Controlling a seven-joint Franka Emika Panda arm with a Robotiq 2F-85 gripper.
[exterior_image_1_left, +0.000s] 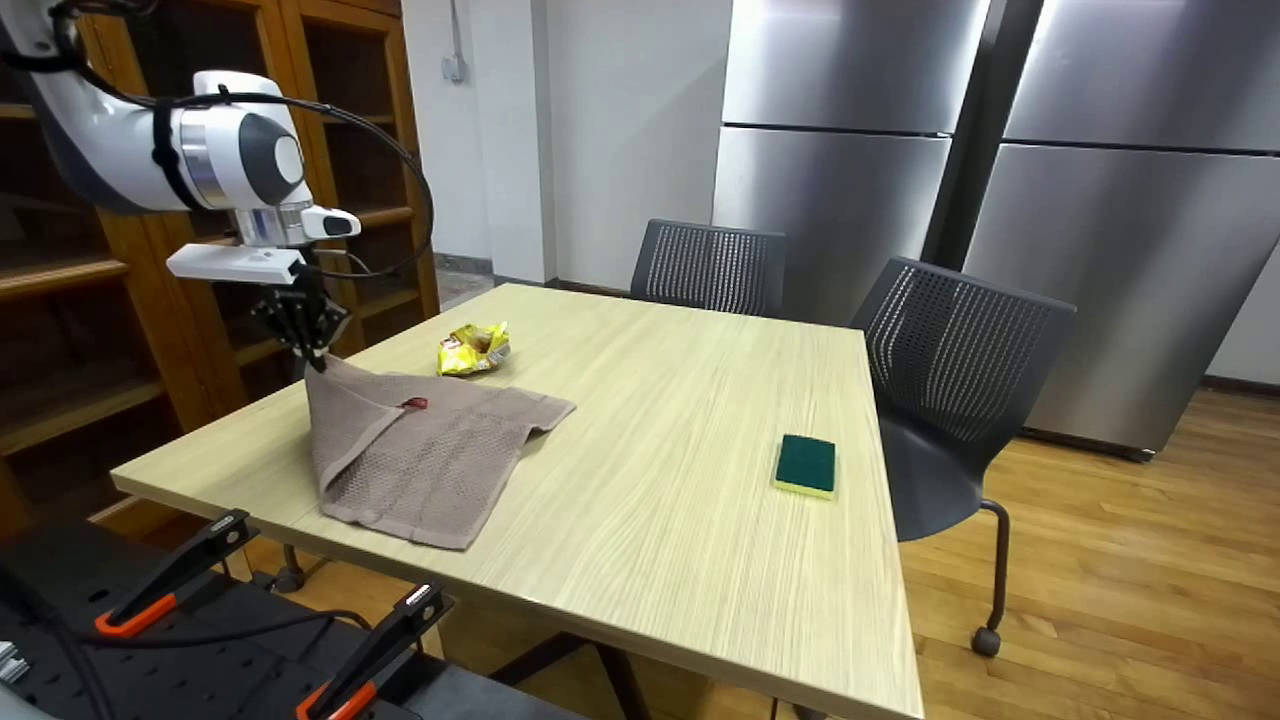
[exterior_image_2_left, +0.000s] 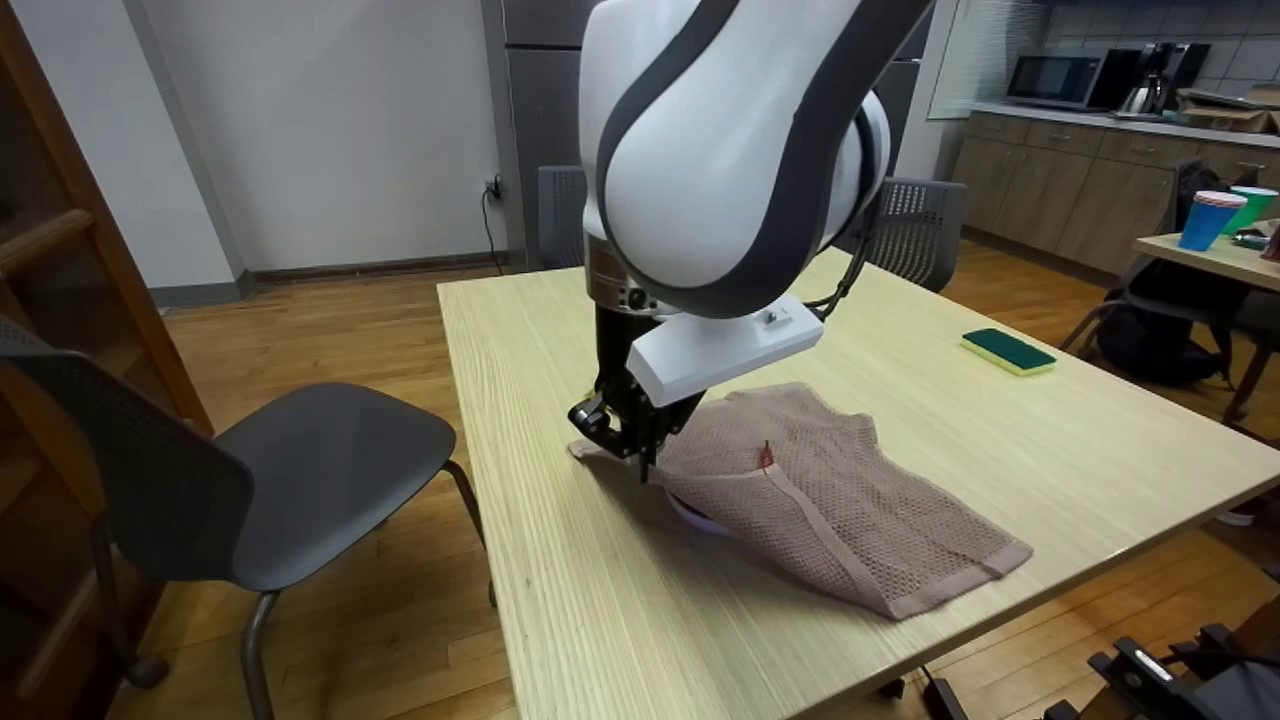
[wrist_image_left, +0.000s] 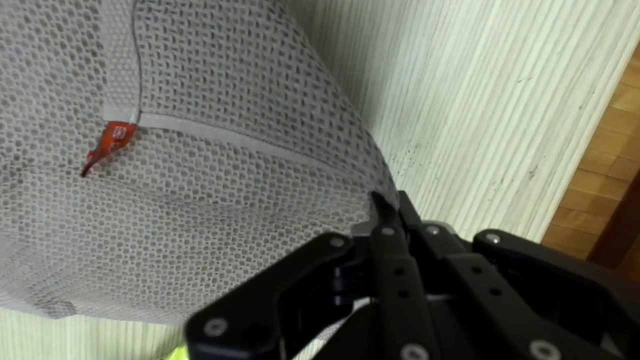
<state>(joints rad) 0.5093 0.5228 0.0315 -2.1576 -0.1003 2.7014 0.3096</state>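
Table (exterior_image_1_left: 660, 470): 1 | towel (exterior_image_1_left: 430, 460): 1, draped on table, one part raised | gripper (wrist_image_left: 393, 202): 1, jaws clenched on that part | purple object (exterior_image_2_left: 697, 518): 1, mostly hidden under towel | yellow packet (exterior_image_1_left: 463, 355): 1, near towel | sponge (exterior_image_1_left: 807, 464): 1, well apart

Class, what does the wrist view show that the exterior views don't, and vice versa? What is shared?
Only the wrist view: a pale mark on the tag. Only the exterior views: the sponge, the chairs and, in an exterior view, a purple rim under the cloth. Shared: the table, the tag, the cloth and the gripper pinching it.
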